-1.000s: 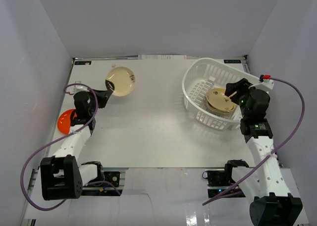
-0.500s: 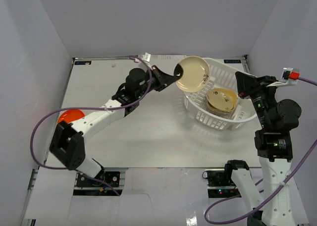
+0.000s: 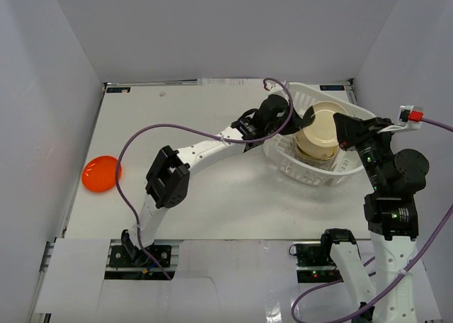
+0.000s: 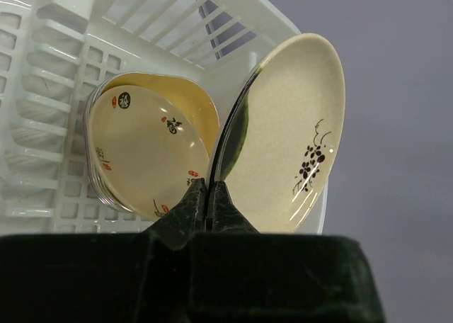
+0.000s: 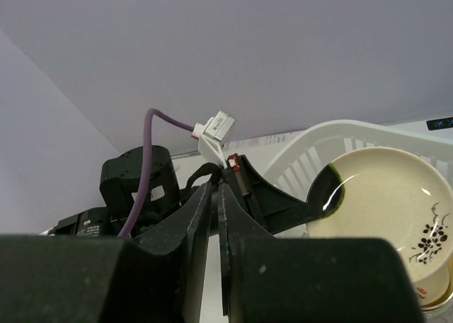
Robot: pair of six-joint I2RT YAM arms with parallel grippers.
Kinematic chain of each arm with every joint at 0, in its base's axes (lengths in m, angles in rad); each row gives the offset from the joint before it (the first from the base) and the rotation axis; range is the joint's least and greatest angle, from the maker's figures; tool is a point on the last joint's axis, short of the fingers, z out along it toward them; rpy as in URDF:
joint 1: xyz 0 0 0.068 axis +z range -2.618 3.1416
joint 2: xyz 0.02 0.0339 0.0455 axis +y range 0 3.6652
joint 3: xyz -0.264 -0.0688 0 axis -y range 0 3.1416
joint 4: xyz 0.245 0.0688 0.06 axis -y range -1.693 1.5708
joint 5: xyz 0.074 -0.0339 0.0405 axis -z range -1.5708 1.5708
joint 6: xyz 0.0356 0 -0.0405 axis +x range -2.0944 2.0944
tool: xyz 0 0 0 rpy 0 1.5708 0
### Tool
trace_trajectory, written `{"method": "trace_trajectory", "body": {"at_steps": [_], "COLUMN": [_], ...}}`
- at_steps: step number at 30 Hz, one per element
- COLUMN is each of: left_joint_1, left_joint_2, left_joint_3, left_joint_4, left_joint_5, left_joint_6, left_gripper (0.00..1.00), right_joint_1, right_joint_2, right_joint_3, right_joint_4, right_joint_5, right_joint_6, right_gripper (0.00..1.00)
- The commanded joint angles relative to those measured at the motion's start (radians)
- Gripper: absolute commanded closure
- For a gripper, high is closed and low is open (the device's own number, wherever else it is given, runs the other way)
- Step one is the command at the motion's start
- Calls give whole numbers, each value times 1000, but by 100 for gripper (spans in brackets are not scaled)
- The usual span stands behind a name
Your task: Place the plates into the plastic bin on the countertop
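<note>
While the left gripper (image 4: 207,197) pinches the rim of a cream plate (image 4: 287,135), its two fingers closed hard on the edge, that plate is held tilted with its dark flower sprig facing outward. It hangs over the inside of the plastic bin (image 4: 42,117), not yet laid down. Just beside it, lying flat in the bin, is a stack (image 4: 152,153) of rounded-square tan plates, the top one marked with small red and black prints. Several rims show, but how many plates it holds cannot be told. From above, the left arm reaches right across the countertop (image 3: 198,188) to the bin at the far right. The right gripper (image 5: 218,195) is raised beside the bin's right side, its fingers pressed together with nothing between them. Well apart from all this, an orange plate (image 3: 101,173) lies flat near the left edge of the countertop, the only plate seen outside the bin. By my reckoning the task is far along: a stack is already in, the cream plate needs only lowering and release, and the orange one has yet to be fetched.
</note>
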Motion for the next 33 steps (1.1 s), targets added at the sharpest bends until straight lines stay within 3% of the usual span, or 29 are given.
{"method": "trace_trajectory", "body": {"at_steps": [1, 6, 12, 16, 17, 20, 21, 24, 28, 31, 33], "left_joint_1": [-21, -26, -27, -26, -26, -27, -26, -26, -24, -24, -20], "left_joint_2": [41, 116, 156, 157, 152, 135, 117, 80, -43, -210, -389], "left_joint_3": [132, 251, 290, 291, 291, 288, 287, 273, 197, 66, -114], "left_joint_4": [-141, -235, -252, -240, -234, -215, -211, -185, -110, -80, -77], "left_joint_5": [-97, -150, -156, -130, -126, -107, -104, -94, -109, -211, -389], "left_joint_6": [53, 58, 60, 61, 64, 76, 81, 102, 170, 247, 283], "left_gripper": [100, 100, 98, 75, 62, 45, 34, 18, 16, 16, 19], "right_joint_1": [-1, -1, -1, -1, -3, -1, -1, -3, -1, -1, -1], "right_joint_2": [-20, -43, -61, -66, -66, -66, -64, -55, -43, -37, -37], "right_joint_3": [-20, -42, -48, -34, -32, -31, -31, -31, -40, -52, -78], "right_joint_4": [1, -2, 0, -5, -6, -6, -5, 8, 23, 38, 49], "right_joint_5": [-18, -13, -43, -62, -64, -76, -82, -115, -165, -196, -216], "right_joint_6": [-5, -5, 10, 13, 13, 18, 19, 33, 49, 59, 62], "right_gripper": [85, 85, 84, 84, 83, 82, 82, 82, 82, 82, 82]}}
